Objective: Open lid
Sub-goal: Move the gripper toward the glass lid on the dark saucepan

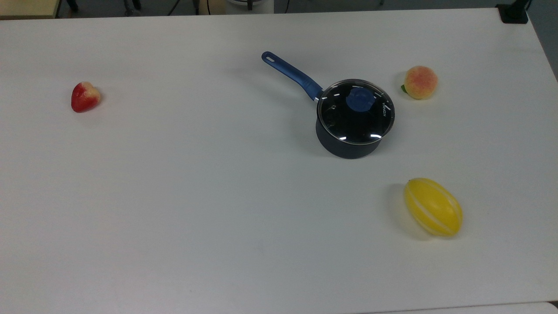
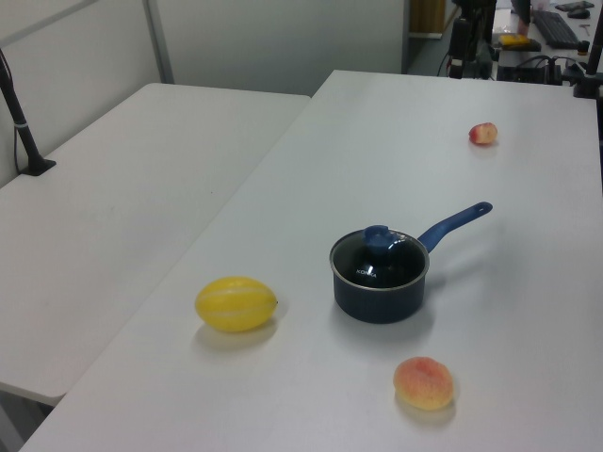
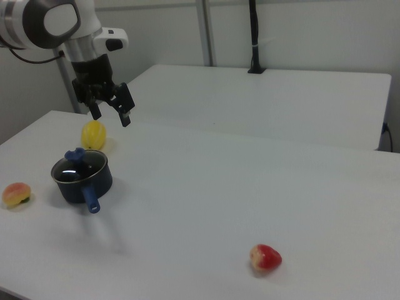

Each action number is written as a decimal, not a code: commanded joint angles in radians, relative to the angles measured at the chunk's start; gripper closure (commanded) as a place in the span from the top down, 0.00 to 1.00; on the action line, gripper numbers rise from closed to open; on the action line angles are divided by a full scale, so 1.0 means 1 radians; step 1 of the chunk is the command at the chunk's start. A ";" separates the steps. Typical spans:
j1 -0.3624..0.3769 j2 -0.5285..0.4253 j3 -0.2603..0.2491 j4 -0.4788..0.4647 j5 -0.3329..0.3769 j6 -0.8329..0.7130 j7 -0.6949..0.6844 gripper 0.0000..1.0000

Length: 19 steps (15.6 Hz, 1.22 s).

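The lid (image 1: 356, 112) sits closed on the dark saucepan (image 1: 346, 146), its silver rim level on the pan's top and its blue knob (image 1: 360, 100) at the centre. The pan stands on the white table (image 1: 174, 196), right of the middle in the top view and nearer the far edge than the near one; its blue handle (image 1: 291, 73) points toward the top view's far left. In the right view the gripper (image 3: 110, 112) hangs in the air above the table — up and a little to the right view's right of the pan, touching nothing. Its two fingers are spread wide with nothing between them. A peach (image 1: 420, 82) lies near the pan toward the far right corner in the top view, and a yellow melon (image 1: 433, 213) lies well apart from it toward the right edge, nearer the front. A strawberry (image 1: 85, 96) — or some red fruit like it — rests alone toward the left edge.
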 commanded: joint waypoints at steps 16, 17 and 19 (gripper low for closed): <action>-0.006 0.025 0.024 0.003 0.020 0.031 -0.001 1.00; -0.006 0.026 0.056 0.003 0.020 0.031 0.009 1.00; -0.006 0.034 0.085 0.003 0.020 0.035 0.087 1.00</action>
